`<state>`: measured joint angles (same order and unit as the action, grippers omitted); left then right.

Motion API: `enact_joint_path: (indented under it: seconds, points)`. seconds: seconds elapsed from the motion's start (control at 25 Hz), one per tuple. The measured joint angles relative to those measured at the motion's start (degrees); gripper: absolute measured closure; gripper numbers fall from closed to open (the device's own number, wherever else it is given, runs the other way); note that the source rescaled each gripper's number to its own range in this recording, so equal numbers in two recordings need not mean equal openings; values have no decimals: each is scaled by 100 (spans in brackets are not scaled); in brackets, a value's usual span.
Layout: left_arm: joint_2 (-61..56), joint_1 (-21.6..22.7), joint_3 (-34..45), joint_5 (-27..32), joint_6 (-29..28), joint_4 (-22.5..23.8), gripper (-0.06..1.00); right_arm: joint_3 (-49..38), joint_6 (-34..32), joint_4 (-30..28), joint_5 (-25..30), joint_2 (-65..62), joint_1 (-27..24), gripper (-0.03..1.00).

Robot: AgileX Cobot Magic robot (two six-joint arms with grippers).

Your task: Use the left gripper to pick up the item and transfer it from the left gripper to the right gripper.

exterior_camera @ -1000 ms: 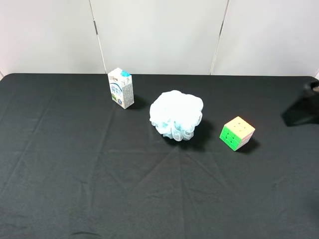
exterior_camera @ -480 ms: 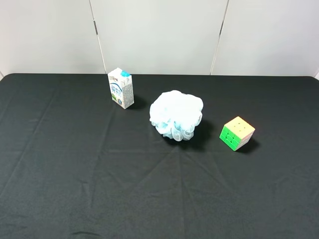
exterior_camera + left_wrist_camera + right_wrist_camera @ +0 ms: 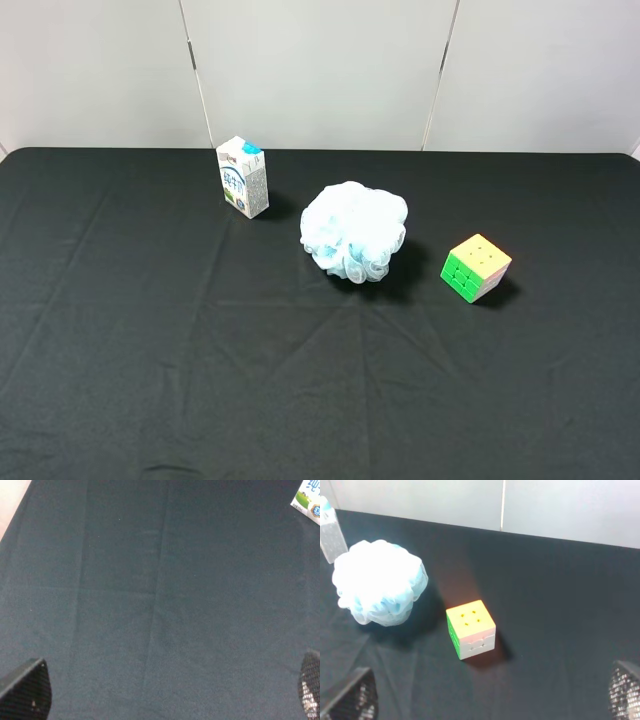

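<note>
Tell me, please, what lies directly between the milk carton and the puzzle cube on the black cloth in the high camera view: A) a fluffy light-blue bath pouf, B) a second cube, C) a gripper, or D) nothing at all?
A: the fluffy light-blue bath pouf sits on the cloth between the milk carton at its left and the puzzle cube at its right, and no arm shows in that view.
</note>
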<state>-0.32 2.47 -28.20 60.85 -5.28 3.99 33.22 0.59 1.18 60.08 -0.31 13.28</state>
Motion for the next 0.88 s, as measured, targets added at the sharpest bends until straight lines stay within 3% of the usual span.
enact_joint_path:
  seconds: [0.16, 0.6, 0.88]
  points:
    - [0, 0, 0, 0, 0, 0, -3, -440, 0, 47, -131, 0, 0, -3]
    - [0, 0, 0, 0, 0, 0, -3, -474, 0, 49, -178, 0, -28, -3]
    - [0, 0, 0, 0, 0, 0, -3, -474, 0, 55, -178, 0, -1205, -3]
